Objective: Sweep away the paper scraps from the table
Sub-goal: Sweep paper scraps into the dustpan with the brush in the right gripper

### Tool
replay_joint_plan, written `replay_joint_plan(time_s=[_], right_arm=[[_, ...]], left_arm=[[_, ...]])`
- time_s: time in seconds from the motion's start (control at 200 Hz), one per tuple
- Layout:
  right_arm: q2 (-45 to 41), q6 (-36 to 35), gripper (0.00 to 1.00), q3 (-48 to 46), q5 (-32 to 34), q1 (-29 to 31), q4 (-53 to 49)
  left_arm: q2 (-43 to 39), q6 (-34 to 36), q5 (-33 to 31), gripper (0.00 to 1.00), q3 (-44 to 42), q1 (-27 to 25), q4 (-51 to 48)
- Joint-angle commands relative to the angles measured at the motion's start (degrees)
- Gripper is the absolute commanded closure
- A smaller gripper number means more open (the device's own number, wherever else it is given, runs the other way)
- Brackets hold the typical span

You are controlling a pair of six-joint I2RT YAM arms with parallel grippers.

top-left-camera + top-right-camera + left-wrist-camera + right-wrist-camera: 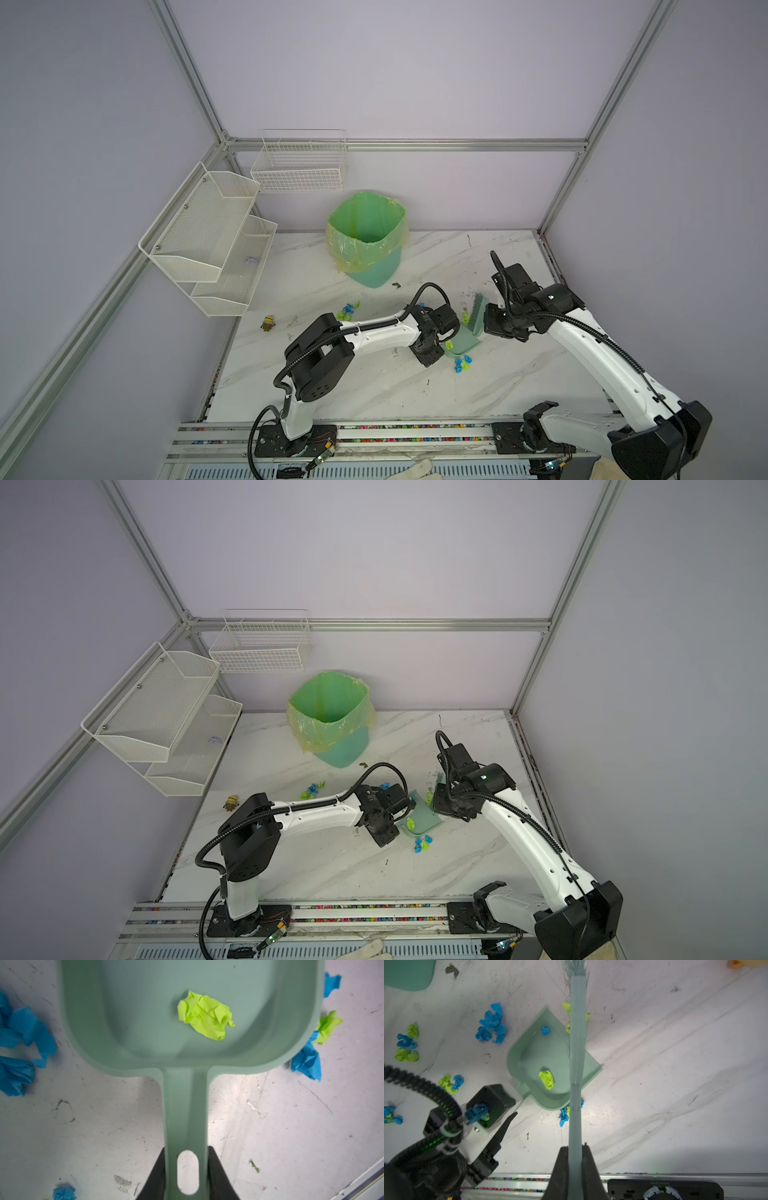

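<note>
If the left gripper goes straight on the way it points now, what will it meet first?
Probably the table top: the left gripper points almost straight down and would press the dustpan's handle onto it.

This is a robotics lab test cell, not a home. A marble-look table [374, 386] is boxed in by plain lilac panels [415, 75] on an aluminium-profile frame [407, 144]. Left of the lined green bin [376, 272] hang white wire-mesh shelves [195, 232]. In front of the bin, white robot arms [374, 332] are bolted to a slotted rail [415, 432].
</note>
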Motion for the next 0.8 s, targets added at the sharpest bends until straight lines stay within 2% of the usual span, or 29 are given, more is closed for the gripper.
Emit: replay_joint_plan(time_s=[0.0, 0.125, 0.4, 0.59, 0.795], right_arm=[[1.66, 0.89, 1.00, 4.65, 8.23, 0.06, 0.27], [6.17, -0.57, 1.00, 7.58, 11.93, 0.10, 1.37], [15.08, -3.37, 1.00, 8.14, 14.79, 0.07, 7.58], [16.91, -4.34, 1.00, 3.45, 8.49, 0.23, 10.86], [9.34, -3.25, 1.00, -2.07, -2.45, 1.74, 14.72]], left_arm=[[-0.22, -0.46, 0.27, 1.00, 4.30, 0.42, -1.56], [-0.61, -0.42, -0.44, 1.00, 4.26, 0.51, -1.56], [-0.58, -0.19, -1.17, 1.00, 4.88, 0.66, -2.00], [-0.22, -0.54, 0.23, 1.00, 5.14, 1.30, -2.02], [0.42, -0.63, 1.13, 1.00, 5.67, 1.64, -2.01]])
